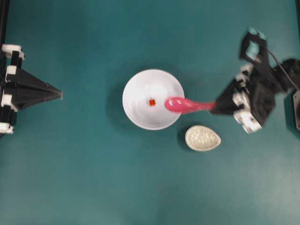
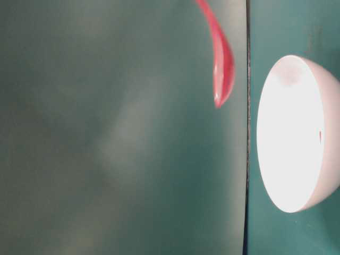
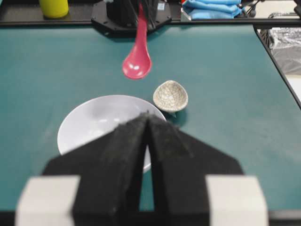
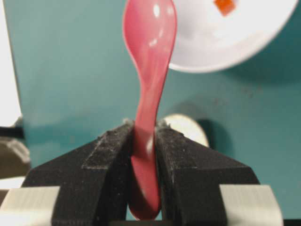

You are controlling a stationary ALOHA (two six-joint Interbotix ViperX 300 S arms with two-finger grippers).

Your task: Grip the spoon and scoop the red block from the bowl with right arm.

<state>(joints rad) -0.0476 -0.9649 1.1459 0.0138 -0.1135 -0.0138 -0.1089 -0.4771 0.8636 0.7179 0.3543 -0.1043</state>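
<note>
The right gripper (image 4: pixel 143 155) is clamped on the handle of the spoon (image 1: pixel 184 105) so that its scoop reaches over the bowl (image 1: pixel 136 110), where the red block (image 1: pixel 152 102) lies, while the left gripper (image 3: pixel 146 141) rests closed.

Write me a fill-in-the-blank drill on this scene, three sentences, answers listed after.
1. The right gripper is shut on the handle of the pink ____.
2. The red block lies inside the white ____.
3. The speckled dish sits on the table outside the bowl, and it holds ____.

Missing words: spoon; bowl; nothing
</note>
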